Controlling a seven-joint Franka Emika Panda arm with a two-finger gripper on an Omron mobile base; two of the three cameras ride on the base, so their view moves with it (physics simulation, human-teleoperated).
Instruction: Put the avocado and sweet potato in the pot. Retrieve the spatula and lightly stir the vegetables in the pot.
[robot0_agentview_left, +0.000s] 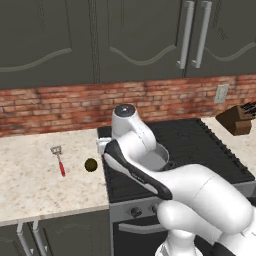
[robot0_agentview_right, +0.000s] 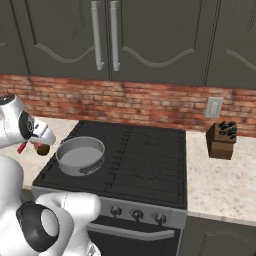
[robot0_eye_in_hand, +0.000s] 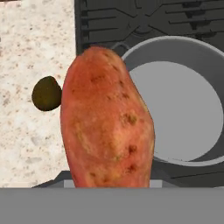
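This is a home kitchen, rendered rather than filmed. Dark grey wall cupboards with long metal bar handles hang above a red brick backsplash. Below it a black gas stove with cast grates and a row of knobs on its front sits between two stretches of speckled beige stone worktop. A grey pot stands on the stove's front left burner. A wooden knife block rests on the worktop to the right, under a wall socket. A red-handled spatula and an avocado lie on the left worktop.
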